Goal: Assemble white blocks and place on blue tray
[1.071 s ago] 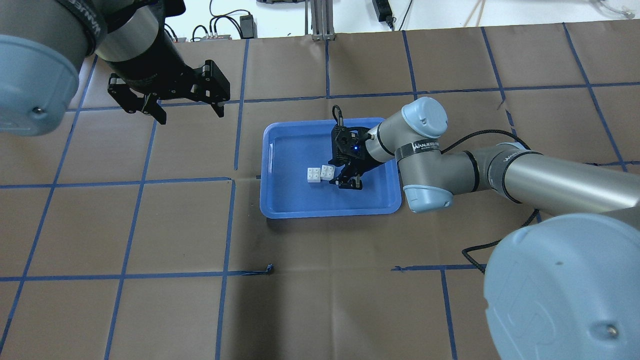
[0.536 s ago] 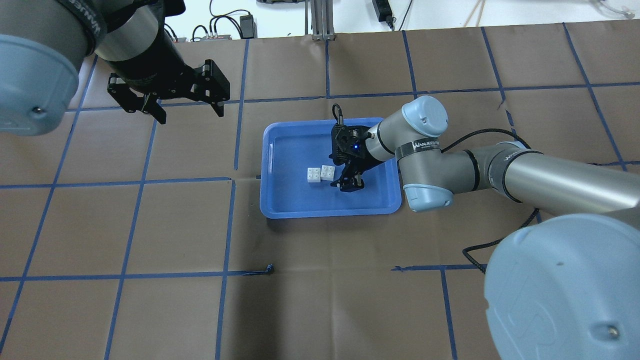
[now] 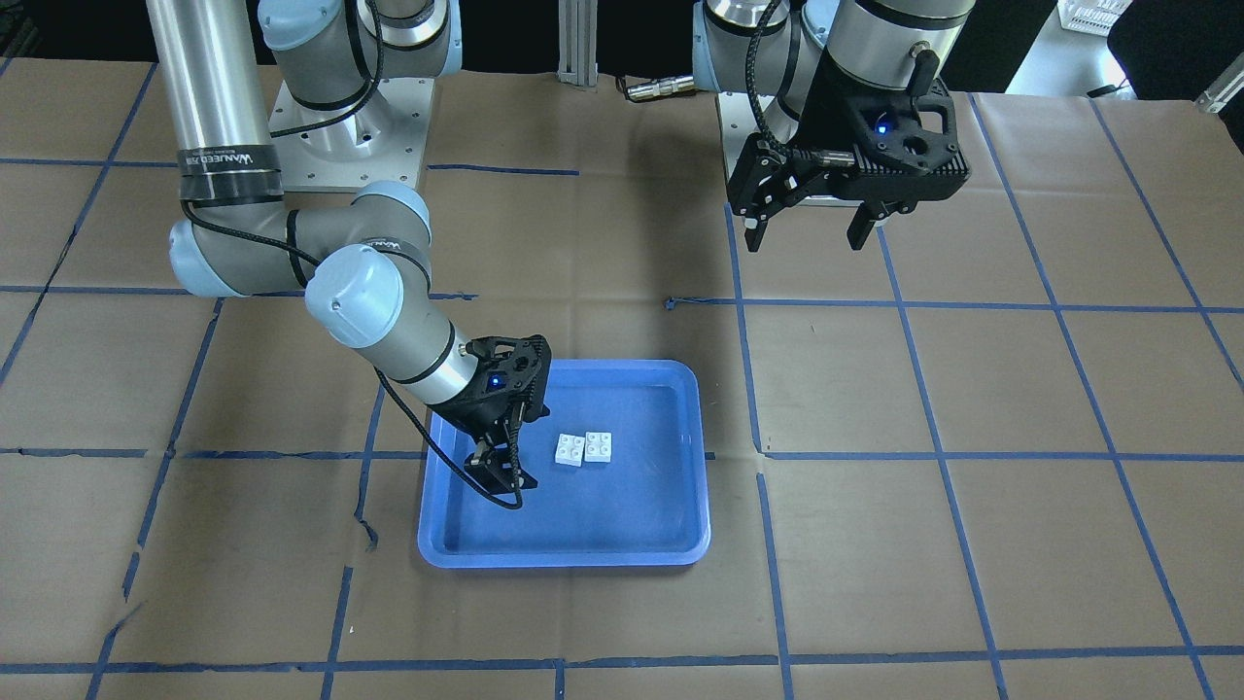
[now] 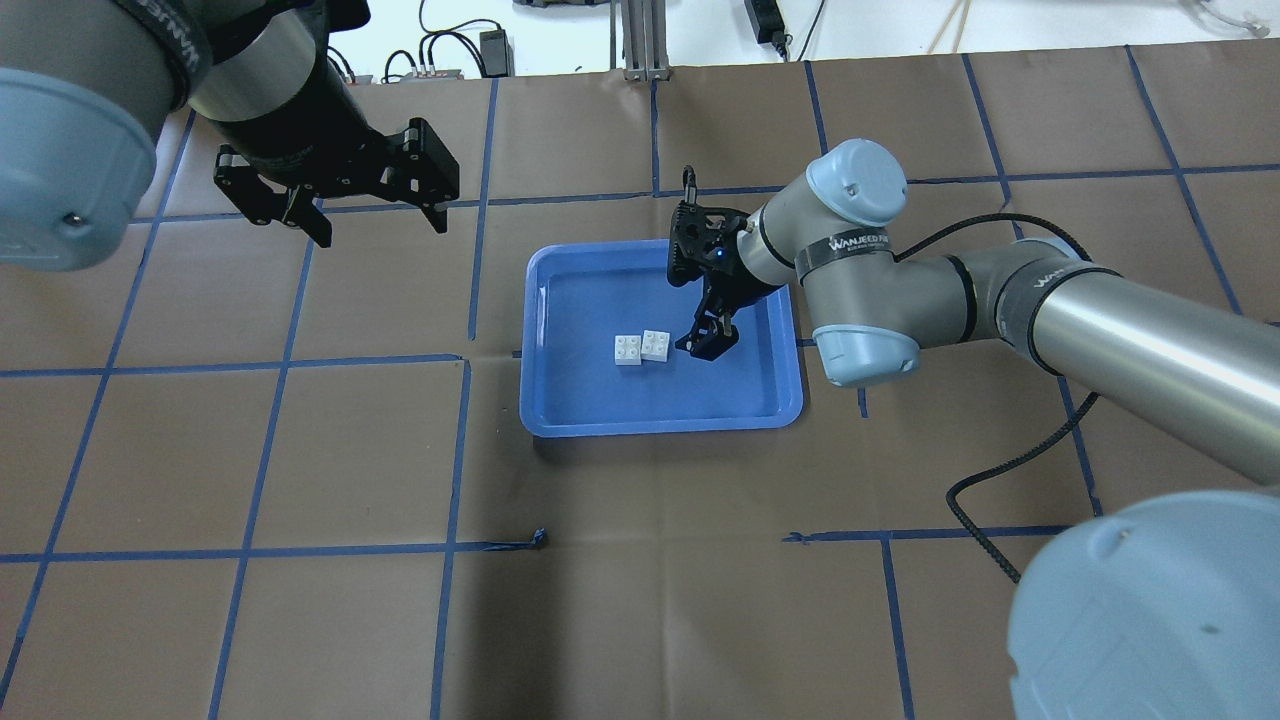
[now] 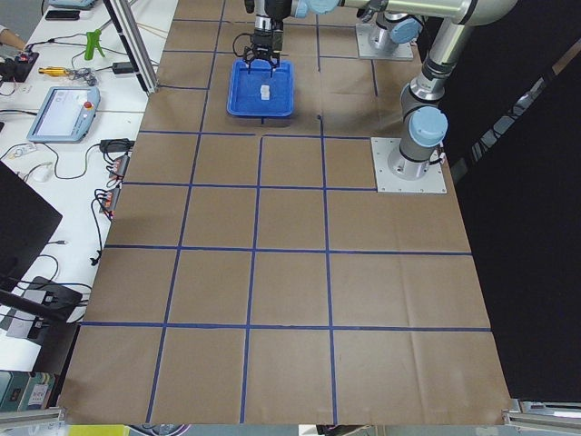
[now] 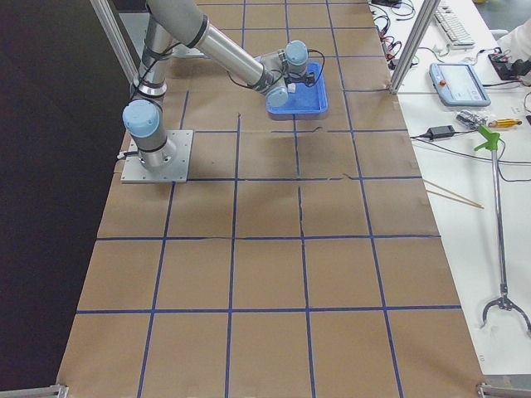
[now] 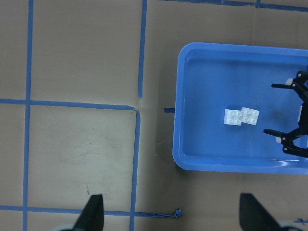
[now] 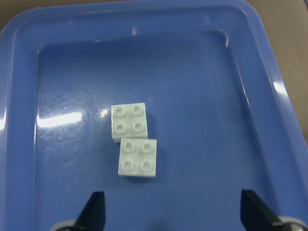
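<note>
White blocks point(image 8: 129, 122): two, studs facing up, lying side by side, touching, slightly staggered; pair's long axis running along blue tray point(image 4: 620, 400) length. Both sitting mid-tray. Right gripper point(image 4: 707, 346): hovering just beside blocks, jaws spread wide, gripping nothing. Left gripper point(image 4: 380, 228): hanging well apart, spread, empty.

A small white square plastic brick point(image 4: 628, 350) is lying flat, its four round studs facing up, in a shallow rectangular blue plastic tray point(image 4: 590, 300), just off centre toward 9 o'clock in the overhead view. A second matching brick point(image 4: 656, 344) is sitting studs-up at its 2 o'clock, touching edge to edge, slightly offset
</note>
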`<move>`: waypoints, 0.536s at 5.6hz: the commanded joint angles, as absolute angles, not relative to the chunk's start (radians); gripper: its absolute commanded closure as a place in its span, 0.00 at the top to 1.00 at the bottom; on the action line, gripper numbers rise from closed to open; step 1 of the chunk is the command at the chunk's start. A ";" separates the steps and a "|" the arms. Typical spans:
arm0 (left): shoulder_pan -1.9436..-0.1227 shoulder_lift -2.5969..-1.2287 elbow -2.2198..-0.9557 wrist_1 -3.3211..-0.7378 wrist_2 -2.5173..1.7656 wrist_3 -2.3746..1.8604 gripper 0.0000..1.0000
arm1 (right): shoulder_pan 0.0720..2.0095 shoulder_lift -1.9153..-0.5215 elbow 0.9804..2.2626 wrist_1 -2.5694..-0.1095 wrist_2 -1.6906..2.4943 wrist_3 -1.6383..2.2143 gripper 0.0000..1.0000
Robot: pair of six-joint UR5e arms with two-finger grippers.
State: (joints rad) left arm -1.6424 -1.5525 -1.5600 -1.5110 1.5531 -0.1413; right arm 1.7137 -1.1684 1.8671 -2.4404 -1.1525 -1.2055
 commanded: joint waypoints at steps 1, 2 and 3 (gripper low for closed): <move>-1.643 -1.552 -1.560 -1.511 1.554 -0.140 0.99 | 1.704 -1.323 1.769 -2.065 -1.358 -0.775 1.00; -1.643 -1.552 -1.560 -1.511 1.554 -0.140 0.99 | 1.692 -1.354 1.700 -1.940 -1.405 -0.523 1.00; -1.641 -1.552 -1.559 -1.511 1.554 -0.135 0.99 | 1.659 -1.389 1.607 -1.714 -1.489 -0.269 1.00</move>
